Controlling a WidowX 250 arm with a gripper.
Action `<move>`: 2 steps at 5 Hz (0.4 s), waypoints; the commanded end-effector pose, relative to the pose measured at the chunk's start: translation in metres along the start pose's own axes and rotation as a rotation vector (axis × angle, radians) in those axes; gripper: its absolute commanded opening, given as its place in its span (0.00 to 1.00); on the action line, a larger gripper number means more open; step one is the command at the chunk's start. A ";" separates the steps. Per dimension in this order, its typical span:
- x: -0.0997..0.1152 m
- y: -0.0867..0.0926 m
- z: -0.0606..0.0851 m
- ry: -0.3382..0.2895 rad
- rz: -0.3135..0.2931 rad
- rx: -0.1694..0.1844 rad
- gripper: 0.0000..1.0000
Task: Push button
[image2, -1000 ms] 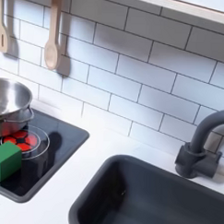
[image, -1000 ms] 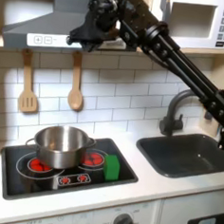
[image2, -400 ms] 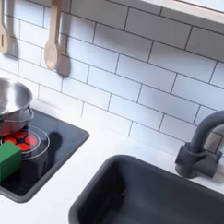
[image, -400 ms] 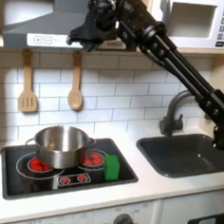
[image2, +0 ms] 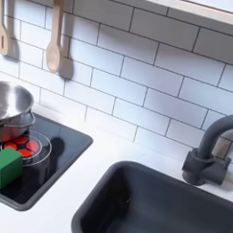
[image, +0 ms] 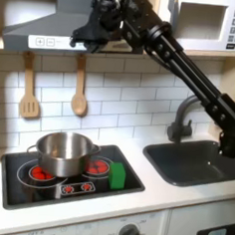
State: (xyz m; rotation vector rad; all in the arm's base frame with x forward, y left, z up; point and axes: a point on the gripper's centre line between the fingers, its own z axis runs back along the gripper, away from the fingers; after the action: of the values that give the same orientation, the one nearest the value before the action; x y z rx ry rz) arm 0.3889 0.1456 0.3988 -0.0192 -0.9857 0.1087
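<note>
The buttons (image: 44, 42) are small marks on a white panel along the range hood's front edge, at the first exterior view's upper left. My black gripper (image: 76, 41) is raised to the hood, in front of that panel's right half, with its tip pointing left at the buttons. The fingers read as one dark tip, shut on nothing. The arm runs down to the first exterior view's right, over the sink.
A steel pot (image: 62, 152) and a green block (image: 117, 174) sit on the black stove (image: 69, 188). A wooden spatula (image: 30, 91) and spoon (image: 80, 92) hang on the tiled wall. The sink (image: 201, 161), faucet (image2: 208, 156) and microwave (image: 212, 22) are at right.
The gripper has stayed at the hood panel with only a slight shift. The arm's lower link has shifted a little at the first exterior view's right.
</note>
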 end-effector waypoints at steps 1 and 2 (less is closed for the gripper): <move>0.003 0.000 -0.002 -0.004 -0.007 -0.004 0.00; 0.003 0.000 -0.004 -0.003 -0.007 -0.001 0.00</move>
State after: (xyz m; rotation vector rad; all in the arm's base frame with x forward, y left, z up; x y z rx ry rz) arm 0.3929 0.1466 0.4001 -0.0192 -0.9901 0.1028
